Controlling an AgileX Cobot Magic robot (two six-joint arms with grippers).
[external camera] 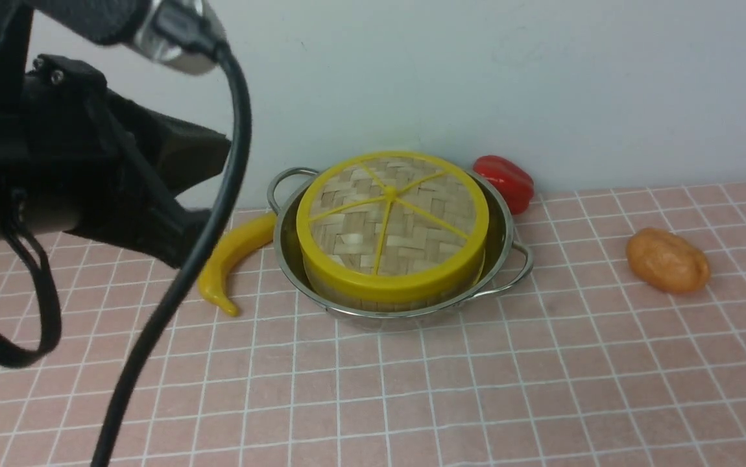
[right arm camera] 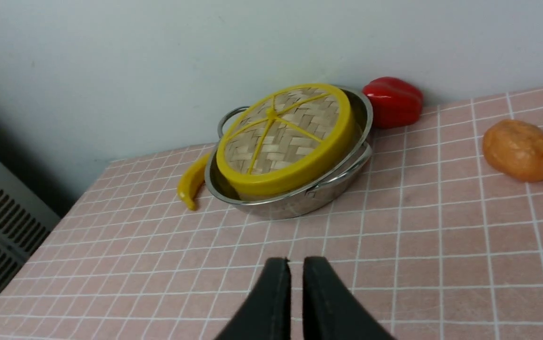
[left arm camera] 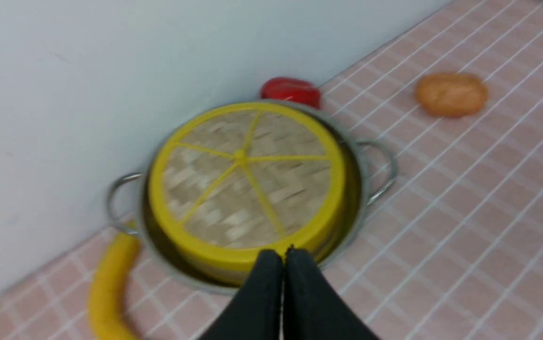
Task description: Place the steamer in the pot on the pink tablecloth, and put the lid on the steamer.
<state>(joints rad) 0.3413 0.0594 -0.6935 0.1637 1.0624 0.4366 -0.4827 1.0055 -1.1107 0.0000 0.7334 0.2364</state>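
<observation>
Pink tablecloth (right arm camera: 394, 264), left fingers (left arm camera: 271, 283) closed, empty

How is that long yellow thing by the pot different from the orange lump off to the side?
The yellow banana is long, thin and curved to a point; the orange lump is short, rounded and bumpy. The banana lies right beside the pot, on the robot's left of it; the lump lies well apart from it, on its right. Both rest loose on the pink tablecloth.

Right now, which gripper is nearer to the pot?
Left. The left gripper, shut, is high above the table, pointing toward the pot, holding nothing. The right gripper, with only a narrow gap between its fingers, is farther back over the pink tablecloth.
</observation>
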